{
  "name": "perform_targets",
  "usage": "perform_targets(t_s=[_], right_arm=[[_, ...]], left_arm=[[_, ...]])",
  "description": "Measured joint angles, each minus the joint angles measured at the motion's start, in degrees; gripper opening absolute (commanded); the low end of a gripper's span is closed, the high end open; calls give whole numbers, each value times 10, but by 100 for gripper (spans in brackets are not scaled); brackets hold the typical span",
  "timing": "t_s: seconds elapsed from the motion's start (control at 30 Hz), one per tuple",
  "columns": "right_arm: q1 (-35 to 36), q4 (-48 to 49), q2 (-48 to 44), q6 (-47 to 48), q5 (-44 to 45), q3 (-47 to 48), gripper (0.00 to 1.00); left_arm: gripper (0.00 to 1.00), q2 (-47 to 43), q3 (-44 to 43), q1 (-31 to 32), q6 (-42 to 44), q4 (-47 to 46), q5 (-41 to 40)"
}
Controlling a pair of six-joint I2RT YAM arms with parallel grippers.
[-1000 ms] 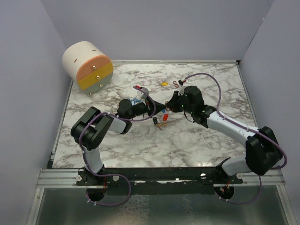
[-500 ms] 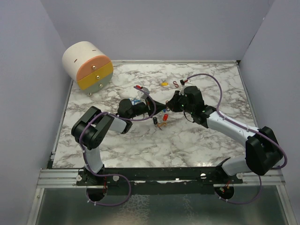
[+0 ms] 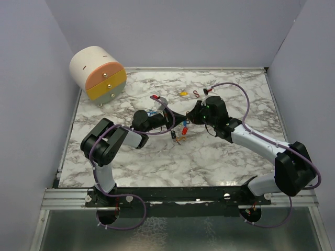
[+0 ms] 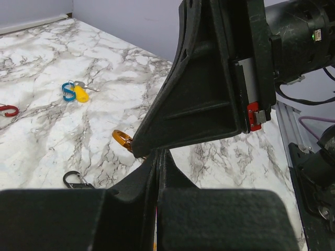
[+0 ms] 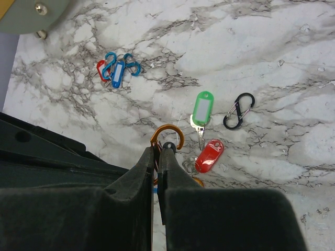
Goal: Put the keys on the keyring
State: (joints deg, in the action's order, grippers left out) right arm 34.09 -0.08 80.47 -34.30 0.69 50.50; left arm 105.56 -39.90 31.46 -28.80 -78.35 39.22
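1. Top view: both arms reach to the middle of the worktop (image 3: 131,167). The left claw (image 3: 179,118) and right claw (image 3: 187,120) meet tip to tip. A yellow key tag (image 3: 182,93) lies on the far side, well apart from the claws, with a red S-clip (image 3: 196,94) just beside it. A drawer unit (image 3: 98,73) sits at the far left corner.
2. Left wrist view: the left claw's fingers are pressed together with only a thin slit between them. Cannot tell whether anything is inside. Its tips sit against the tip of the right claw. The orange keyring (image 4: 122,140) pokes out from the right claw's tip. The yellow key tag lies farther off, touching a blue clip (image 4: 68,92). A black carabiner (image 4: 75,180) lies near the left claw.
3. Right wrist view: the right claw is clamped on the orange keyring, whose loop sticks out past the fingertips. A red key tag (image 5: 209,155) lies on the worktop just beside the keyring. A green key tag (image 5: 202,107) with a metal key lies a little beyond. A blue key tag (image 5: 118,73) lies farther off among coloured clips, near the drawer unit's foot.
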Motion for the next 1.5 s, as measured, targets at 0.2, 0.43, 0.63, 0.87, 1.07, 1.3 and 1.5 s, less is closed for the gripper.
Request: perform_targets(t_s=[0.2, 0.43, 0.63, 0.87, 1.07, 1.3, 1.5], right_arm=[[0, -4, 0, -11, 2, 0, 1], [0, -18, 0, -33, 2, 0, 1], [0, -21, 0, -49, 2, 1, 15], [0, -27, -1, -61, 14, 7, 28], [1, -30, -8, -62, 24, 7, 29], [1, -32, -31, -63, 47, 7, 29], [1, -34, -37, -62, 62, 7, 29]], left_arm=[[0, -1, 7, 4, 16, -2, -16], [0, -11, 23, 13, 36, -2, -38], [0, -16, 27, 15, 45, 0, -47], [0, -23, 33, 17, 50, 4, -55], [0, -24, 33, 17, 52, 4, -57], [0, -24, 38, 17, 52, 5, -59], [0, -29, 41, 17, 52, 5, -59]])
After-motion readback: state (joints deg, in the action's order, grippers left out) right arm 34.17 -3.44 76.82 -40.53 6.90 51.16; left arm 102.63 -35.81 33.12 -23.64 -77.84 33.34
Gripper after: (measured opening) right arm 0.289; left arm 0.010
